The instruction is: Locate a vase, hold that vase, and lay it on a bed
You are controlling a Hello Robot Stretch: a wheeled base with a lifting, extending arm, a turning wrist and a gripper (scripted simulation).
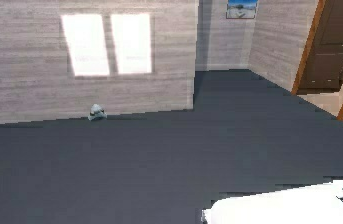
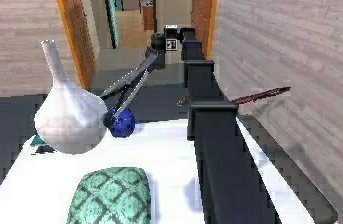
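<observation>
A large white vase with a narrow neck and round belly shows at the arm side view's left, its base over the white bed. The dark arm rises from the bottom edge to two white marked squares. From there the gripper reaches down-left with two thin fingers that end at the vase's right side. I cannot tell whether the gripper holds the vase or the vase rests on the bed. In the forward view a corner of the bed shows at the bottom right.
A green patterned pillow lies on the bed, and a small blue round thing sits by the fingers. A thin reddish stick lies right of the arm. Ahead are dark floor, a small pale object by the wall, and a brown door.
</observation>
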